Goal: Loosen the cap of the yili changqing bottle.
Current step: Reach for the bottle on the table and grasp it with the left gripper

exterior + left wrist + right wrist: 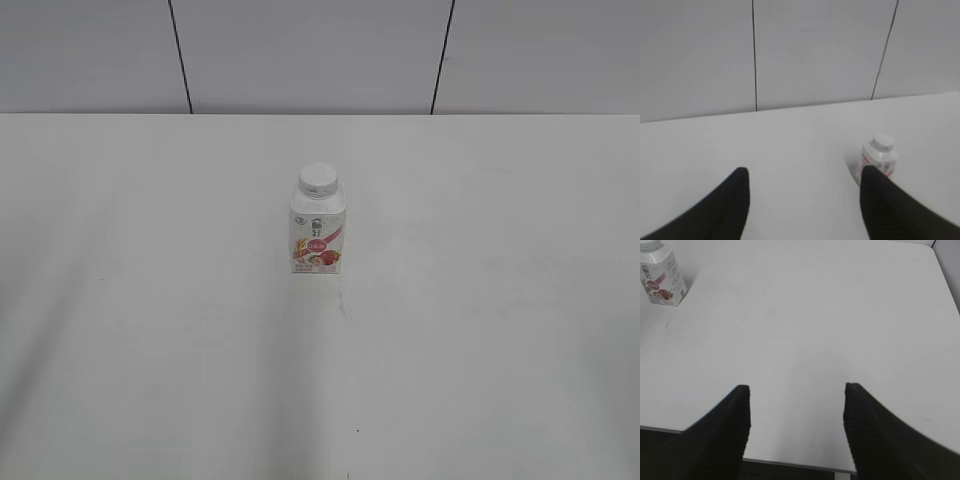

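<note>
The yili changqing bottle [318, 232] stands upright near the middle of the white table, white with a pink-red fruit label. Its white ribbed cap [318, 180] sits on the neck. In the left wrist view the bottle [877, 161] stands far ahead to the right, partly behind the right finger, with the cap [883, 142] on top. In the right wrist view the bottle [663, 282] is at the top left corner. My left gripper [804, 180] is open and empty. My right gripper [796, 390] is open and empty above the table's near edge. Neither gripper shows in the exterior view.
The white table [150, 330] runs to a grey panelled wall [300, 50] at the back. The table's near edge [790, 462] and its right edge [946, 275] show in the right wrist view.
</note>
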